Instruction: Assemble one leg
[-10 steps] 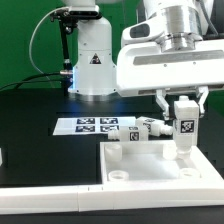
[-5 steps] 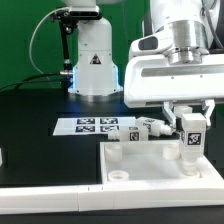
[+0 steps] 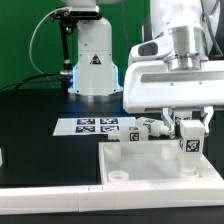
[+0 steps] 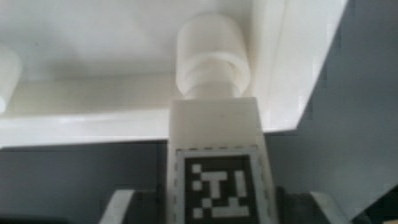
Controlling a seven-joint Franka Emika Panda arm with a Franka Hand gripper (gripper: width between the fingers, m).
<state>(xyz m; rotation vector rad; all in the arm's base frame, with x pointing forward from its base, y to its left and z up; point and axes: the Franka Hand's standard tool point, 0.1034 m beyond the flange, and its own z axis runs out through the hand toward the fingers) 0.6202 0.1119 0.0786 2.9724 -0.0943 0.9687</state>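
Note:
My gripper [image 3: 187,128] is shut on a white leg [image 3: 188,144] with a black-and-white tag on its side. It holds the leg upright over the right part of the large white panel [image 3: 140,165], with the leg's lower end at or just above the panel. In the wrist view the leg [image 4: 217,150] fills the middle. Its narrower threaded stub [image 4: 214,60] points at a corner of the panel [image 4: 89,70]. My gripper [image 4: 214,205] clamps the leg from both sides. Two more legs [image 3: 150,127] lie behind the panel.
The marker board [image 3: 92,126] lies behind the panel on the black table. The arm's white base [image 3: 92,60] stands at the back. A long white bar [image 3: 50,192] lies along the front. A small white part [image 3: 2,157] sits at the exterior view's left edge.
My gripper has come down with the leg, from above the panel to close over its right part. Nothing else has moved.

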